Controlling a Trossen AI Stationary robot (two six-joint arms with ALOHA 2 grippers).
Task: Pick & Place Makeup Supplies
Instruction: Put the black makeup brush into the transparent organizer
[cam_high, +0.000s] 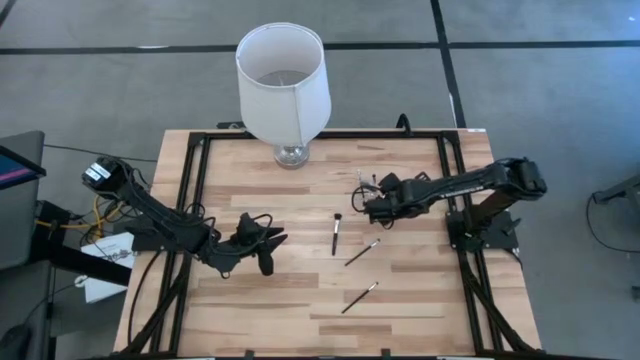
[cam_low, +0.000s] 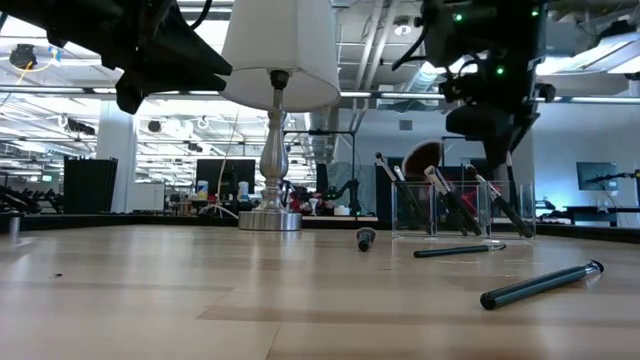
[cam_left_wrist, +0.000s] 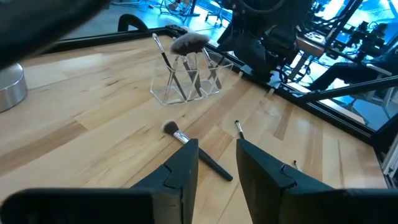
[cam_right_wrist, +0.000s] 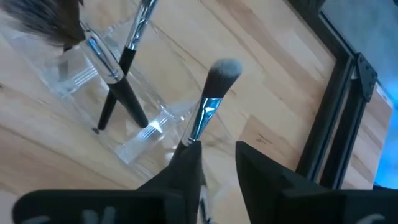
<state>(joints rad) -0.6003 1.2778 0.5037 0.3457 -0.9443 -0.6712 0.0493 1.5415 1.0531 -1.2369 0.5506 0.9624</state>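
readable text: none in any view
brush handles (cam_low: 540, 285): no marking legible
clear holder (cam_left_wrist: 186, 84): no label
lampshade (cam_high: 283, 82): plain, no print
screens behind the lampshade, low view: too small to read
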